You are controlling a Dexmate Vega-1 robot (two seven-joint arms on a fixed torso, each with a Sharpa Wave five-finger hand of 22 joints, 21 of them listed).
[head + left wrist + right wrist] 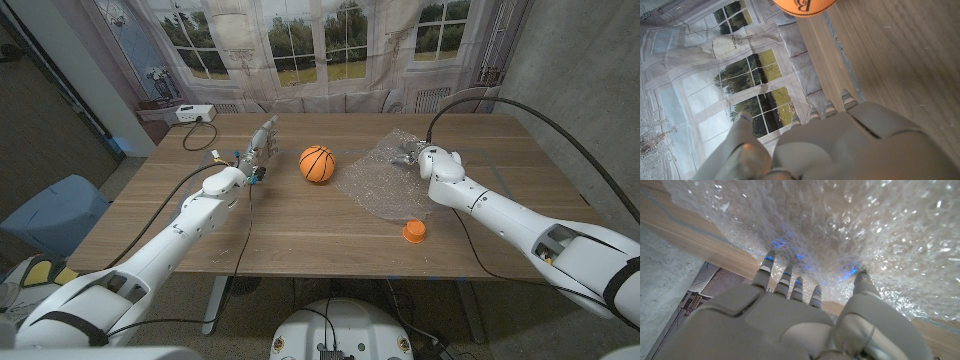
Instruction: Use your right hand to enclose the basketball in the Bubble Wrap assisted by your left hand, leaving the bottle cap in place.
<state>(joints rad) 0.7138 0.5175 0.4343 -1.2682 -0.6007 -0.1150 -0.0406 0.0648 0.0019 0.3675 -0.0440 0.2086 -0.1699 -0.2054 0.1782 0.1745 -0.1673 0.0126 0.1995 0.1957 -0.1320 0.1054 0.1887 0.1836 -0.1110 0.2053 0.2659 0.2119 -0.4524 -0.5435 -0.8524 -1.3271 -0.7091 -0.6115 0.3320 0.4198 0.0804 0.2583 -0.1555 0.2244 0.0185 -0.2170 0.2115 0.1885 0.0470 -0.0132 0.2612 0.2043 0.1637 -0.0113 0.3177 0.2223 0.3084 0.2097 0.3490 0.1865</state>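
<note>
- Orange basketball [317, 164] sits on the wooden tabletop [280, 230], roughly in the middle, just left of the Bubble Wrap sheet [385, 185] and not on it. It's small, with black seams.
- The Bubble Wrap is a crinkly clear sheet spread flat on the right half of the tabletop, its near edge close to the orange bottle cap [414, 232].
- The bottle cap sits on bare wood near the front edge, just off the wrap's corner as far as I can tell.
- The right robot hand [412, 154] is at the far edge of the Bubble Wrap. In the right wrist view its fingers [788, 280] reach straight out with the tips down in the plastic, and the thumb is off to one side, also at the sheet. Looks like it's pressing or touching the wrap, but honestly I can't tell if any of it is actually pinched.
- The left robot hand [260, 146] is held above the tabletop to the left of the ball, near it but not touching, fingers reaching toward the far side. It holds nothing. In the left wrist view the ball's [804, 6] underside peeks in past the hand [840, 145].
- Back left on the tabletop there's a white box [194, 113] with a black cable [200, 135].
</note>
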